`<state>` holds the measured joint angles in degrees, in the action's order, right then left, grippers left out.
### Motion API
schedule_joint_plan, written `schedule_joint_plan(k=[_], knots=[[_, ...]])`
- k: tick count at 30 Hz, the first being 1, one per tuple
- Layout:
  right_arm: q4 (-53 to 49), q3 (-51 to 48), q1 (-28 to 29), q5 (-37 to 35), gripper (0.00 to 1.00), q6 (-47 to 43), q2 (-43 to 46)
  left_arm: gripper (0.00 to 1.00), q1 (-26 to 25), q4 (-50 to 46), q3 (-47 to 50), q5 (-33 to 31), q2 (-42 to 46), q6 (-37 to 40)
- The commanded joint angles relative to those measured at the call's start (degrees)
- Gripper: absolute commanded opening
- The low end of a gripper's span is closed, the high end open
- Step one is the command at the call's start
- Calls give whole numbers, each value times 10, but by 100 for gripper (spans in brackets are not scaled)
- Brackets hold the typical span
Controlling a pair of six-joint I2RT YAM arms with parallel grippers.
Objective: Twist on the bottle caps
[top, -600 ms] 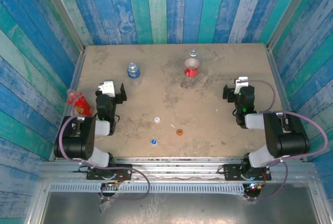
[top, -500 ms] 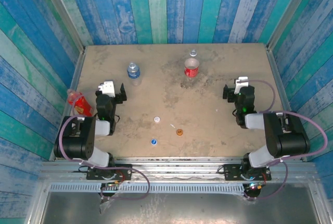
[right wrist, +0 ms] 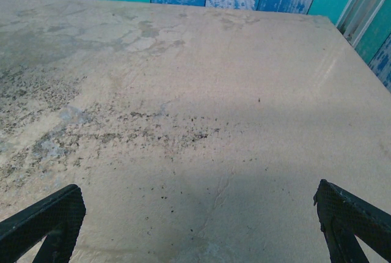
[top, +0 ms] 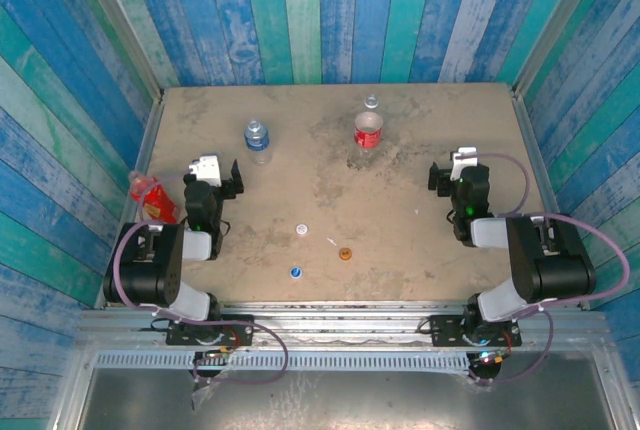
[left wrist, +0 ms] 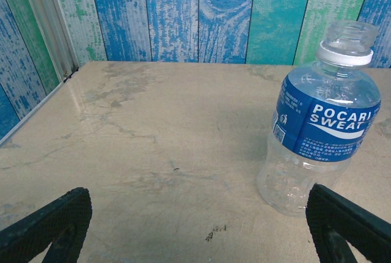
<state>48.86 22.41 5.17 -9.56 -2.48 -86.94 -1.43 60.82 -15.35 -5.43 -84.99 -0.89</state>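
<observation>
Our left claw (left wrist: 195, 235) and right claw (right wrist: 195, 229) both gape, holding nothing. The white cap (top: 302, 229), blue cap (top: 296, 271) and orange cap (top: 345, 253) lie mid-table; the blue-label bottle (left wrist: 321, 128) stands beyond the left claw. We should steady it upright, then seat a cap level before twisting.

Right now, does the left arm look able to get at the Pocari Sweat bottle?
Probably yes. The left gripper is open, and the Pocari Sweat bottle stands upright just ahead, a little to its right, with nothing but bare table between them.
</observation>
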Motion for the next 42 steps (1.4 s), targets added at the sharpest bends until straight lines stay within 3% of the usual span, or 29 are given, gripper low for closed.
schedule_joint_plan(k=[1, 13, 20, 24, 29, 32, 37, 42], knots=[[-7, 8, 0, 0, 100, -4, 2, 94, 2, 2, -6, -1, -11, -2], [-11, 8, 0, 2, 100, -6, 10, 94, 2, 4, -4, -1, -10, 1], [-117, 25, 18, 1, 100, -26, 112, 94, -20, -69, -6, -29, 70, 18], [-229, 74, 40, 14, 100, -22, 170, 94, -65, -143, -6, -64, 165, 35], [-385, 185, 102, 35, 100, -33, 185, 94, -161, -224, -21, -83, 281, 51], [-431, 247, 145, 71, 100, -34, 172, 94, -220, -247, -36, -44, 308, 37], [-514, 379, 196, 109, 100, -28, 101, 94, -294, -229, -44, 74, 289, 22], [-586, 515, 203, 117, 95, -27, 6, 94, -337, -189, -30, 92, 274, 4]])
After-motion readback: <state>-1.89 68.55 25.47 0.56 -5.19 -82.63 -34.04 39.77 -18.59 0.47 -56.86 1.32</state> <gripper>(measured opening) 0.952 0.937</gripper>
